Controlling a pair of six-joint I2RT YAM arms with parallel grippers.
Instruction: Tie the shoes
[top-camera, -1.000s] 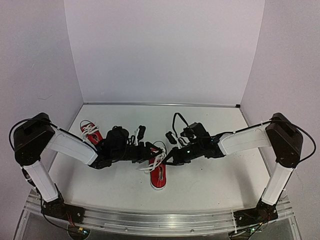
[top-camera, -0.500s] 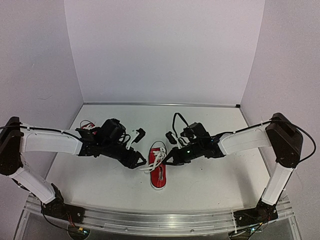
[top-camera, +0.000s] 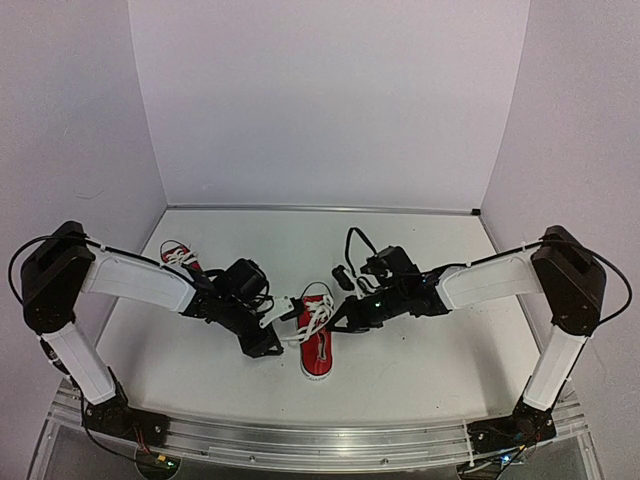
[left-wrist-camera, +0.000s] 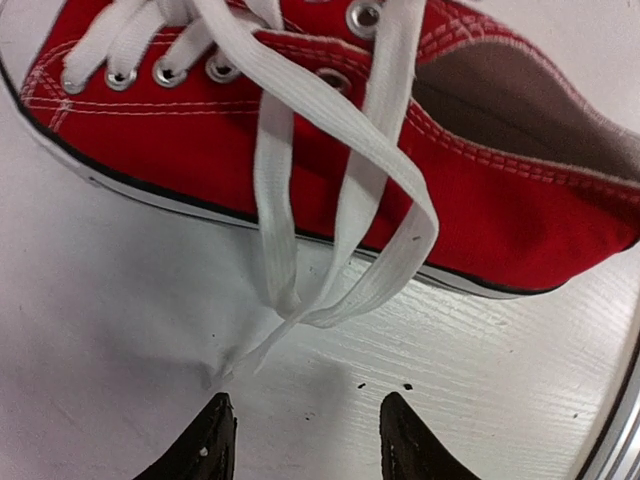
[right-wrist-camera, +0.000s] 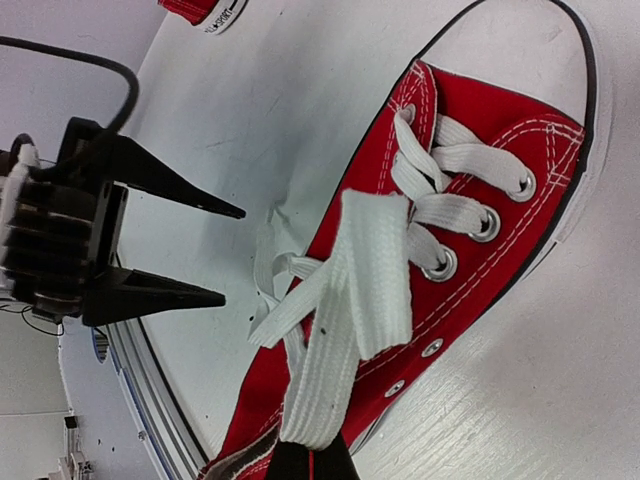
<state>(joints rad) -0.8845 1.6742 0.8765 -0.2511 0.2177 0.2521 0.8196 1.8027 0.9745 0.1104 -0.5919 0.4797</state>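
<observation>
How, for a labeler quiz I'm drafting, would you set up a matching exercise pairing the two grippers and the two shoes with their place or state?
Things:
1. left gripper
2. right gripper
3. near shoe
4. far shoe

Place or state:
A. lying far left, apart from both grippers
B. shut on a white lace
C. open, nothing between its fingers
D. between the two grippers, untied

Pairs: 1-C, 2-B, 3-D, 4-A
</observation>
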